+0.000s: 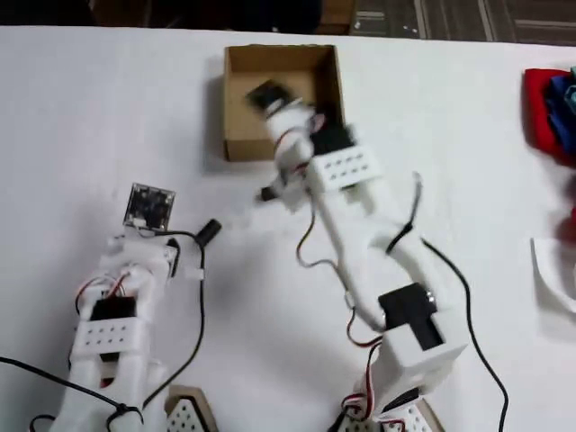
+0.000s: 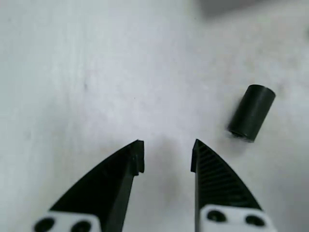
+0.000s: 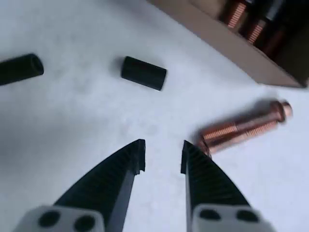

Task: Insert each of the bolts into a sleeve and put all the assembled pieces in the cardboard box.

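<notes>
The job is part way done. On the white table [image 1: 90, 108] there is a brown box [image 1: 236, 99]. Inside it, the right wrist view shows some copper and dark pieces. These look like bolts already pushed into their sleeves, though I cannot be sure. Two copper bolts lie flat on the table outside the box, near its wall. The right gripper [image 3: 161, 153] hangs low over the table. Its two black fingers are a little way apart and hold nothing. The threaded end of one bolt is just beside one of its fingers. A short black sleeve [image 2: 251, 113] lies on its side near the left gripper [image 2: 166, 154]. That gripper is also open a little way and holds nothing. The sleeve sits off to one side of its fingers, not between them. The other sleeve [image 3: 143, 72] lies on the table past the right gripper's tips. I think the step now is picking up a bolt and a sleeve so they can be joined. Next, the right gripper needs to slide sideways so a bolt is between its fingers, then close. The left gripper needs to line up with its sleeve the same way.
</notes>
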### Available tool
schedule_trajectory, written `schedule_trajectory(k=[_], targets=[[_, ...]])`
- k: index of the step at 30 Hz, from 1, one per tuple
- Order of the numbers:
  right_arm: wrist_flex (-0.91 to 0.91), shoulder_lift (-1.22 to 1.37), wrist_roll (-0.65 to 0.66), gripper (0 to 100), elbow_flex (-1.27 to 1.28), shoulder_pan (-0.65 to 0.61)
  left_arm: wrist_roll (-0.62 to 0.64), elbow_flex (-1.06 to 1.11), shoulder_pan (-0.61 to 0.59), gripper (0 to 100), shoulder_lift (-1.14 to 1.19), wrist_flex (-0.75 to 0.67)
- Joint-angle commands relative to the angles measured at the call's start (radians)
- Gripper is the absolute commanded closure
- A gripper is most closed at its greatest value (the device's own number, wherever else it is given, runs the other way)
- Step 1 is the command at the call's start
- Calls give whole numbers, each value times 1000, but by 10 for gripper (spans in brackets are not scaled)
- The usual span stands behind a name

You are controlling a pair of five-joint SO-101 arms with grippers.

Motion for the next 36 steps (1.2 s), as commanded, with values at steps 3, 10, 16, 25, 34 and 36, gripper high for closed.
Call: schedule_trajectory(k=[3,10,16,25,34,36], targets=[[-143,18,281,869,51,-36,-6,-7,-31,823,-5,-12],[-222,133,287,869,-2,-39,-5,-10,-66,823,-6,-20],[-206,274,359,868,-106,-59,-5,-10,-64,823,-6,-20],[-87,469,367,870,-353,-68,-5,-10,-63,823,-6,-20],[162,625,397,872,-595,-85,-5,-10,-63,823,-5,-20],[216,645,451,872,-631,-107,-5,-10,-63,823,-5,-20]])
